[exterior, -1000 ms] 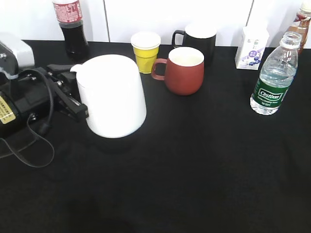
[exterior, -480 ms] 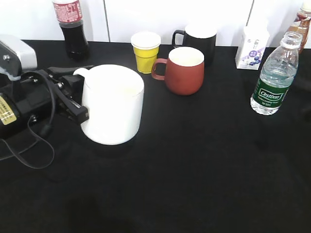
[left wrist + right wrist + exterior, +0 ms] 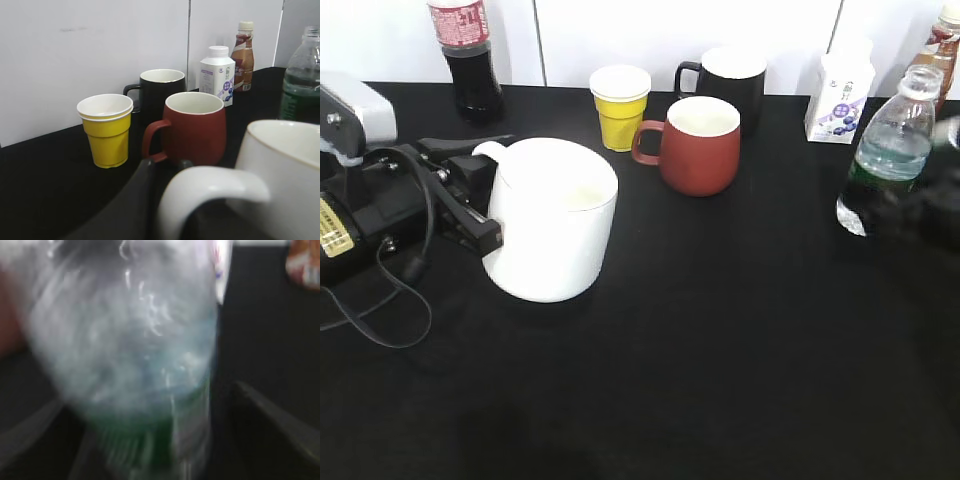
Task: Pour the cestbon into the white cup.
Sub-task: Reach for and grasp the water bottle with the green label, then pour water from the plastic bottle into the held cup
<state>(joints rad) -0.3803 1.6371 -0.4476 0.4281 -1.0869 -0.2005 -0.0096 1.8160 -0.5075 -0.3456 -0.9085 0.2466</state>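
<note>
The white cup [image 3: 552,232] is held up over the left of the table, slightly tilted. My left gripper [image 3: 485,200] is shut on its loop handle; the left wrist view shows the handle [image 3: 210,187] against the dark jaws [image 3: 167,165] and the cup's rim [image 3: 287,135]. The cestbon [image 3: 892,140] stands at the right edge, uncapped. My right gripper [image 3: 920,212] is a dark blur across its lower half. In the right wrist view the cestbon [image 3: 130,330] fills the frame between the open fingers [image 3: 150,440], which stand on either side of it.
At the back stand a cola bottle [image 3: 466,55], a yellow cup [image 3: 620,105], a red mug [image 3: 700,145], a black mug [image 3: 725,85], a milk carton [image 3: 838,98] and a brown drink bottle [image 3: 942,50]. Black cloth covers the table.
The white cup swung from strongly tipped to nearly upright in my left gripper. My right gripper came in from the right and now straddles the cestbon's lower half.
</note>
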